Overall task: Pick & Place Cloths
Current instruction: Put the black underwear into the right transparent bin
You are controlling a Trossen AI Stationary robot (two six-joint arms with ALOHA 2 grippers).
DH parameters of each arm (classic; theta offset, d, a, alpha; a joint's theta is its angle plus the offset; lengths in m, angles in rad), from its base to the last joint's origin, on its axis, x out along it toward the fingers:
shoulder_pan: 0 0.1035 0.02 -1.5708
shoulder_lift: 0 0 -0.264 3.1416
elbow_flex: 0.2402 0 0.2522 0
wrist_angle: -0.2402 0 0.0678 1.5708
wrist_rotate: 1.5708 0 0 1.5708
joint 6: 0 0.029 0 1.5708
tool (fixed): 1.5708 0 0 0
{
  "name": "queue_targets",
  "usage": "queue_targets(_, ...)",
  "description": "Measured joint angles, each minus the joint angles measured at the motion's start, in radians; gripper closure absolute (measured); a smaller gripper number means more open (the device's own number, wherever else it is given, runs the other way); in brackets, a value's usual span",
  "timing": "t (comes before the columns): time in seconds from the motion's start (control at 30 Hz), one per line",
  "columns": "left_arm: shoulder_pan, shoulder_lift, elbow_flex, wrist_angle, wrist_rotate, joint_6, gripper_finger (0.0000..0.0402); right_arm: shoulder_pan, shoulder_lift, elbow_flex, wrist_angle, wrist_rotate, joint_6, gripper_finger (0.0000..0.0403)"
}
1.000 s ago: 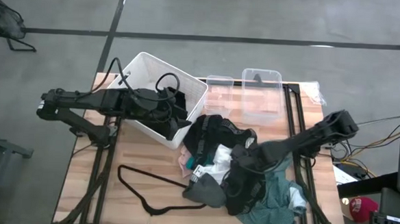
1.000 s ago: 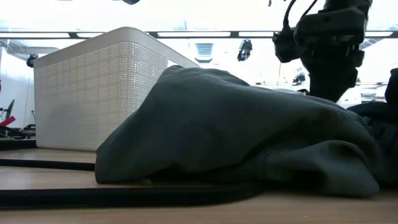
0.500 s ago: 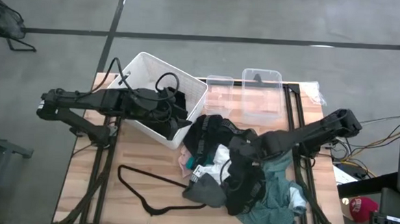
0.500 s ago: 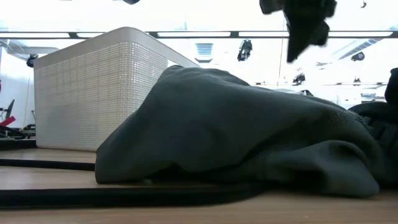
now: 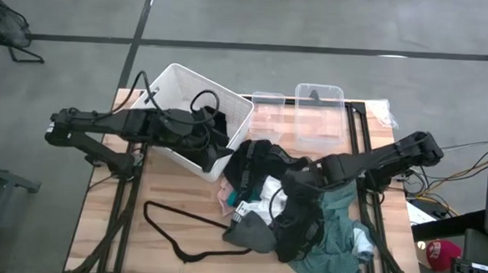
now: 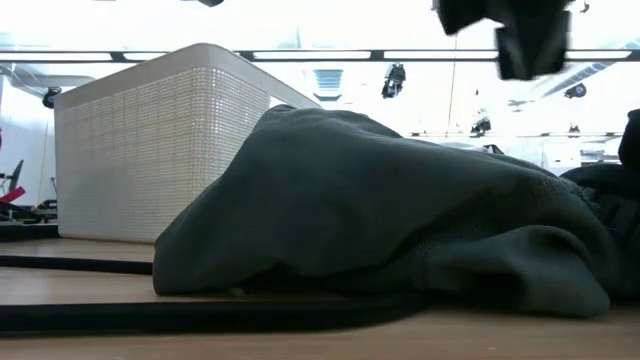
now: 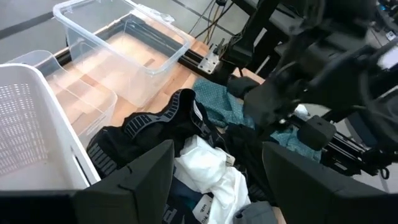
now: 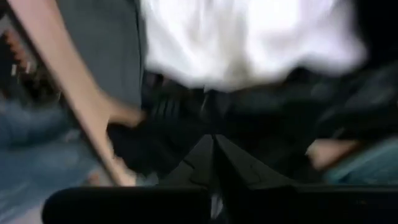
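The cloths lie in a heap on the table's right half: black pieces (image 5: 297, 231), a large teal-green one (image 5: 339, 233), a white one (image 5: 268, 192) (image 7: 208, 168) and a grey one (image 5: 251, 233) (image 6: 380, 210). My right gripper (image 5: 296, 188) (image 8: 211, 146) hangs above the heap, shut and empty; in the low view it shows only at the top edge (image 6: 510, 35). My left gripper (image 5: 218, 143) (image 7: 217, 186) waits open over the white basket's (image 5: 180, 83) near right corner. My right gripper holds nothing between its shut fingers, coming from above and pointing down. No cloth trails below the gripper (image 5: 294, 210), and the black cloth stays on the heap.
A thin black wire hanger (image 5: 172, 225) (image 6: 200, 315) lies on the bare wood at the near left. Two clear plastic containers (image 5: 316, 115) (image 7: 124, 43) stand at the far edge, right of the basket (image 6: 150, 140). Black frame rails run along both sides of the table.
My right gripper has risen from the heap and drifted a little toward the far edge, and has shut. In the low view it has climbed to the picture's top. No cloth has been drawn up under it, and the heap stays put.
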Motion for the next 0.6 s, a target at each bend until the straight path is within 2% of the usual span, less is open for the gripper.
queue_targets(0.13,-0.009,0.0,-0.004,0.001,0.001,0.004,0.0151,0.035,0.0,-0.067,0.004,-0.029,0.056,0.034)
queue_targets(0.27,-0.009,0.0,-0.02,-0.003,0.0,0.0,0.0151,0.043,0.001,-0.143,0.059,-0.021,0.17,0.0268)
queue_targets(0.43,-0.012,0.0,-0.034,0.003,0.0,-0.001,0.0151,0.053,0.002,-0.205,0.117,-0.023,0.215,0.0182)
queue_targets(0.6,-0.013,0.0,-0.034,0.019,0.0,-0.006,0.0151,0.051,0.002,-0.265,0.168,-0.005,0.249,0.0127)
